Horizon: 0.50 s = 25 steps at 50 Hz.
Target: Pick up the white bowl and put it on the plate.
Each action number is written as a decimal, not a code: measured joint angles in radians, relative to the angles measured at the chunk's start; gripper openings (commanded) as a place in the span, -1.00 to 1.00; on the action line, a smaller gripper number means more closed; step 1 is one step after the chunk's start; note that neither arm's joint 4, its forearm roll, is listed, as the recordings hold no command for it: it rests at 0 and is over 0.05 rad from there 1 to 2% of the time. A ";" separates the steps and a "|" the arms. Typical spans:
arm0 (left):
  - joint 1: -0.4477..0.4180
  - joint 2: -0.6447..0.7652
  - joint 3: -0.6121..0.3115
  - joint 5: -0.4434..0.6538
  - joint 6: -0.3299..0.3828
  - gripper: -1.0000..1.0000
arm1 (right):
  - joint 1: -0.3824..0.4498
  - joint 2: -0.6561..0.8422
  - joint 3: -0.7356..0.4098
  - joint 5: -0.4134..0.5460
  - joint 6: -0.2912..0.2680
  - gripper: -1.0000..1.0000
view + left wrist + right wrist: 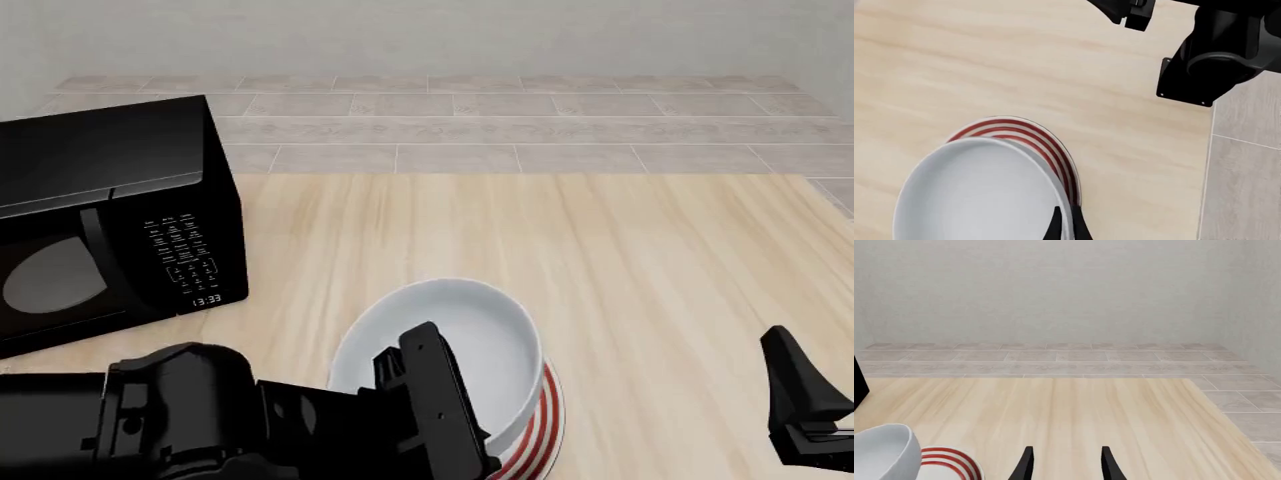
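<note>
I see the white bowl (447, 345) sitting over the plate (534, 435) near the front edge of the wooden table (641, 260); in the front view the bowl leans slightly, its far rim higher than its near rim, and only a crescent of the plate's red rings shows past its right side. The bowl holds nothing I can see, its inside a plain glossy white. Whether it rests flat on the plate or is just above it, I cannot tell. My left gripper (1066, 225) has its two dark fingers pinched together on the bowl's thin rim, one tip inside and one outside, seen from the left wrist camera. The left arm (267, 420) comes in low from the left in the front view, its black body covering the bowl's near side. My right gripper (1064, 465) hangs to the right of the plate, well apart from it, pointing forward over bare table, its fingers spread with empty space between them. A black microwave (107, 230) stands at the left rear of the table
</note>
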 measured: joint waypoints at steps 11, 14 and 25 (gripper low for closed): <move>-0.003 0.011 0.004 -0.009 -0.004 -1.00 | 0.000 0.000 0.000 0.000 0.000 1.00; -0.004 0.014 0.005 -0.010 -0.005 -1.00 | 0.000 0.000 0.000 0.000 0.000 1.00; 0.004 0.031 0.006 -0.018 0.000 -1.00 | 0.000 0.000 0.000 0.000 0.000 1.00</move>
